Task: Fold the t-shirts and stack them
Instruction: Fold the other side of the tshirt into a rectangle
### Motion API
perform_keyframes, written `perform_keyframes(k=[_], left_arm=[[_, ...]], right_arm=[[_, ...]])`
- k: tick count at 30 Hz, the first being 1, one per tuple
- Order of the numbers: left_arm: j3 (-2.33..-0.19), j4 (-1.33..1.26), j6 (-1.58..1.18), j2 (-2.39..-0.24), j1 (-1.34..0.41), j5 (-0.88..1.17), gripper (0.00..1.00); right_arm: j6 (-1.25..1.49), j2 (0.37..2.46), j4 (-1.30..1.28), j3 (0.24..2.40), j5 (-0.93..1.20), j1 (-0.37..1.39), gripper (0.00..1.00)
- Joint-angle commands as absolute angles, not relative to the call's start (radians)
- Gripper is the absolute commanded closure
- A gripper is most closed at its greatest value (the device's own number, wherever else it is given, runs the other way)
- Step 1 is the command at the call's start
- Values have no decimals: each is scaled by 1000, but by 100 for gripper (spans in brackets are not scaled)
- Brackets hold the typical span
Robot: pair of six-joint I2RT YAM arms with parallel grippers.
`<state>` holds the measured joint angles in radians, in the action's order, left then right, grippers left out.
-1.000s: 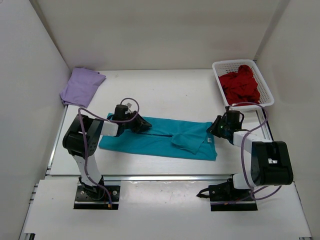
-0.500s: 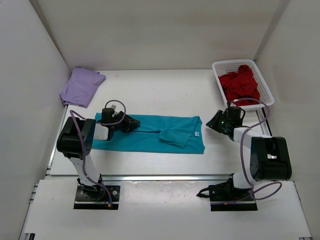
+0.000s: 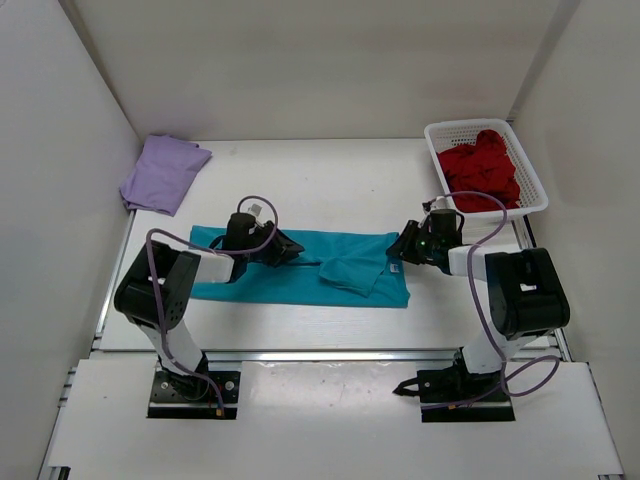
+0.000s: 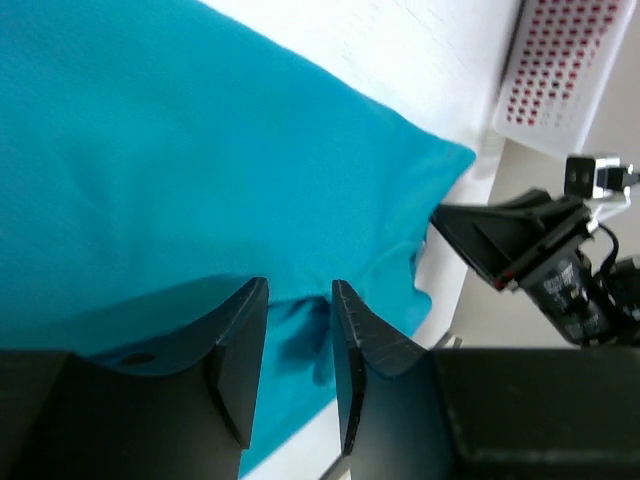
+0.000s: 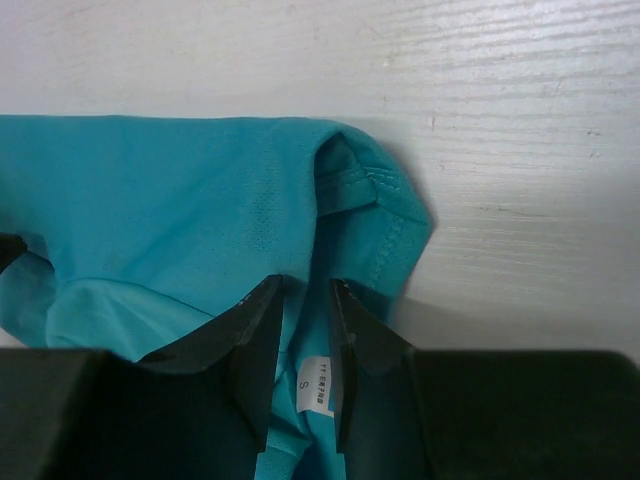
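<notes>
Crosswise folding of the teal t-shirt [image 3: 345,250] looks to be the step in hand. The garment lies as a long strip on the bench [image 3: 330,180], directly under both sets of fingers. The left fingers [image 3: 290,248] are over its middle-left portion and the right fingers [image 3: 403,244] are at its collar end. Both sets stand parted by a narrow gap with teal cloth showing through. The right fingers appear released, poised over the collar [image 5: 375,215] and size label [image 5: 315,385]. The left fingers pinch no cloth. To do the step well, in my judgement: seat the right fingers far enough onto the end to catch every layer, not the top ply alone. Close fully before lifting, and lift only enough to clear the loose sleeve flap lying between the two sets of fingers. Carry the end straight toward the left fingers so the edges meet square, and use the left fingers as an anchor against sliding. The lavender t-shirt [image 3: 160,172] lies folded well beyond the left fingers. The dark red t-shirt [image 3: 482,172] sits in the basket [image 3: 437,135] beyond the right fingers. Compared with half a second ago, the right fingers have moved from clear of the cloth onto its end. The left fingers have advanced along the strip, and the strip itself has not shifted.
</notes>
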<state>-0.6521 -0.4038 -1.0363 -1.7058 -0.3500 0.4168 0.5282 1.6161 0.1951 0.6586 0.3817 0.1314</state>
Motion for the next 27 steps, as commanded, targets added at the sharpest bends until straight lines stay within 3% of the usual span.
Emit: perform_keyframes(k=[1,4,7,15,17,19,22,24,27], left_arm=[[-683,-414,-1031,-1742,-322,387,57],[-689,-432,-1037,-1782,-298,383,58],[-692,-433,-1037,-1824,-267,382,58],[-667,-439,-1054,-1829,-216,368,58],[-664,-454,-1060,-1829,-219,385,58],[-670,-449,-1058,-1815,-227,397,57],[-667,-440,-1055,-1775,-235,396,57],[-660,-433,-1054,-1747,-242,391,57],[-634,-423,-1042,-1691,-276,388,58]], right_arm=[[540,1627,239,687,373,137,77],[561,1629,296,670,400,124,85],[569,1652,328,673,419,108,100],[561,1643,293,689,400,35,100],[564,1655,301,695,422,32,91],[561,1649,292,705,420,41,70],[539,1596,215,722,378,61,66],[534,1536,198,707,336,90,71],[519,1441,173,689,290,171,89]])
